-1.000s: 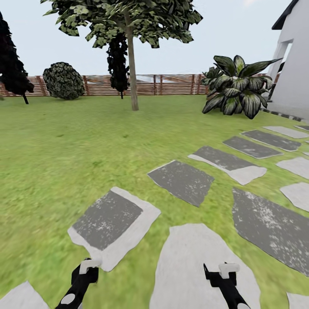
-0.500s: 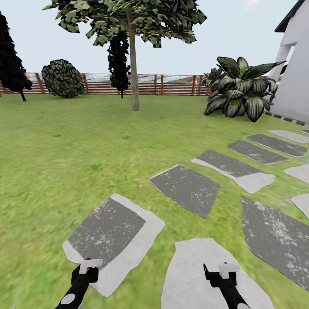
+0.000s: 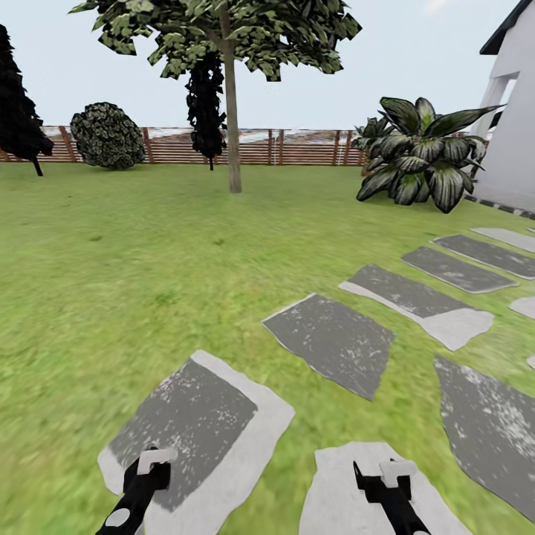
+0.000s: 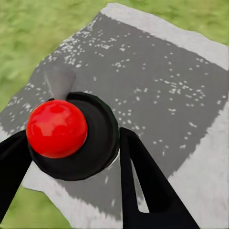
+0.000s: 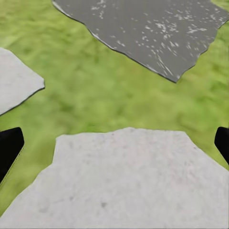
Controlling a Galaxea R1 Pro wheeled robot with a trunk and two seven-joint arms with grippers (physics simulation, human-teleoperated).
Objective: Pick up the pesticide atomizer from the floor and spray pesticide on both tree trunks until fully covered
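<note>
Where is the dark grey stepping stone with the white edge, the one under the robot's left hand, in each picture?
Head view: the dark stepping stone lies low and left, under the left gripper.
Left wrist view: it spreads out beyond the black fingers.
Right wrist view: cannot tell; the pale slab corner may be its white edge.
Shared landmark: the green lawn around the stones.
</note>
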